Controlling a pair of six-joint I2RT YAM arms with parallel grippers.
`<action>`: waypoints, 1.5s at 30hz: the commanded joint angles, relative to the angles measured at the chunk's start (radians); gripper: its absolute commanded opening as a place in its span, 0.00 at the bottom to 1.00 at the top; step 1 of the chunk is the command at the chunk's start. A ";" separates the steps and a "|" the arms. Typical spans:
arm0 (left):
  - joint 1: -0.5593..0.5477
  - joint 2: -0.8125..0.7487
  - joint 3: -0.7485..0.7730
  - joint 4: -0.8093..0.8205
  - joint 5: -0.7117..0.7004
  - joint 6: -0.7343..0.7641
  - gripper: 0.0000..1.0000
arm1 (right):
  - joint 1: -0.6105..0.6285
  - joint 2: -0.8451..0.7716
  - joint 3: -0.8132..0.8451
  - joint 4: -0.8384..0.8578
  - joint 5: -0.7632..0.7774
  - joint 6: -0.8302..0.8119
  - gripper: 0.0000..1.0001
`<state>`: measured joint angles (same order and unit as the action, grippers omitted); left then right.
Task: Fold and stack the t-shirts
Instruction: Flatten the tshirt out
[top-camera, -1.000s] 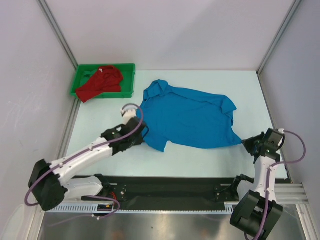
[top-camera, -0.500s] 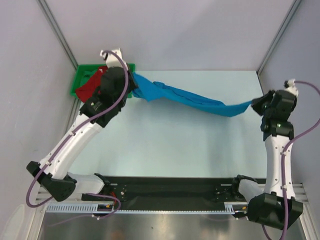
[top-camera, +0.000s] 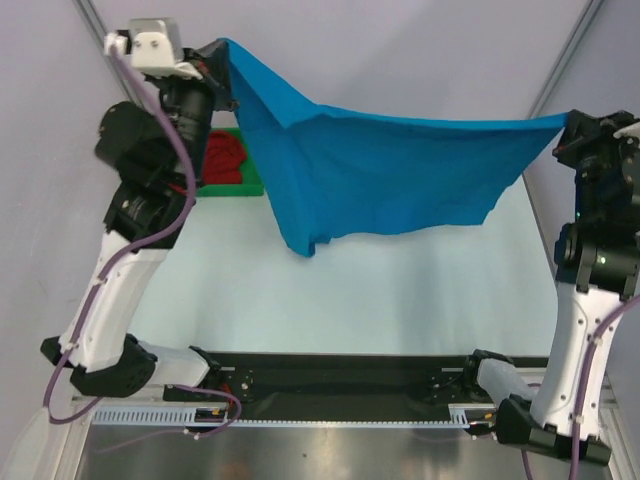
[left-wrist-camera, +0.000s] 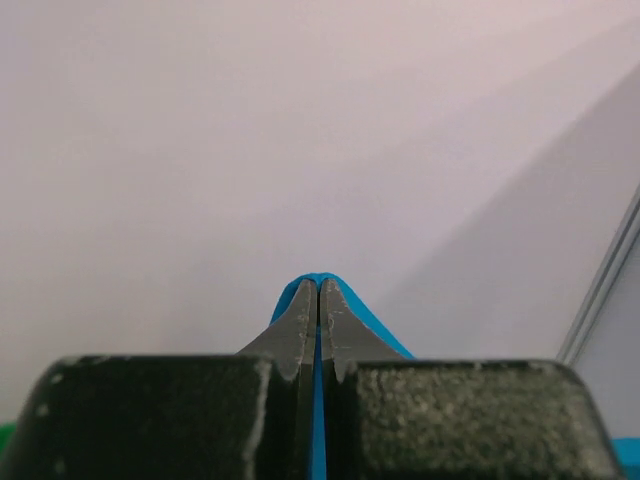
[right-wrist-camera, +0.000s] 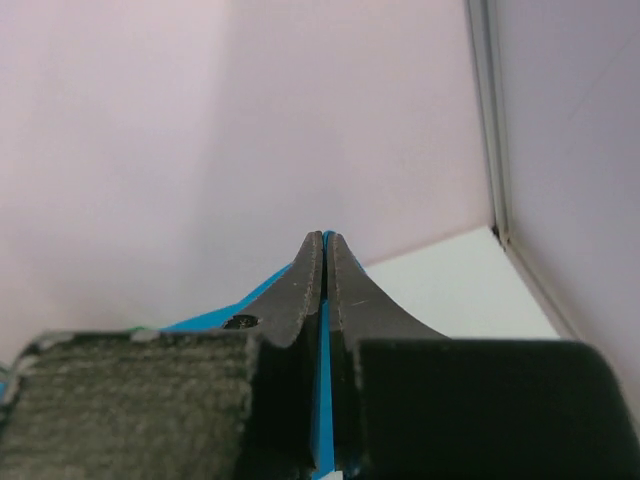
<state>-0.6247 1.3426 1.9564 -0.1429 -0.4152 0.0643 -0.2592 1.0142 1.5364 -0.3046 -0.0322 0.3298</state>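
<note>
1. Top view: bright blue short-sleeved cloth t-shirt (top-camera: 380, 170) hangs stretched above the pale table (top-camera: 400, 290), higher than half a second ago. Left gripper (top-camera: 220, 50) and right gripper (top-camera: 570, 123) pinch its top corners. Crumpled red cloth shirt (top-camera: 225, 155) lies in the green plastic tray (top-camera: 250, 186).
2. Left wrist: fingers (left-wrist-camera: 300, 330) clamped on blue cloth.
3. Right wrist: fingers (right-wrist-camera: 300, 290) clamped likewise.

Below me lies my pale bench (top-camera: 400, 290), with a green tray (top-camera: 250, 187) sitting at its far left corner against plain white walls (top-camera: 400, 50), a grey post (top-camera: 565, 65) running up the far right corner, and a black strip (top-camera: 340, 375) along the near edge.
</note>
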 joint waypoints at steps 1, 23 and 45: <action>0.008 -0.120 0.058 0.082 0.099 0.062 0.00 | -0.005 -0.107 0.057 0.055 0.060 -0.071 0.00; 0.051 -0.045 -0.085 0.101 0.134 0.065 0.00 | 0.000 -0.295 -0.258 0.113 0.078 -0.057 0.00; 0.102 1.135 0.224 0.444 0.115 -0.020 0.00 | -0.071 0.679 -0.610 0.840 -0.017 -0.034 0.00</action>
<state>-0.5358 2.4535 2.0270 0.2703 -0.3111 0.0795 -0.3168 1.6451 0.8261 0.4580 -0.0422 0.3016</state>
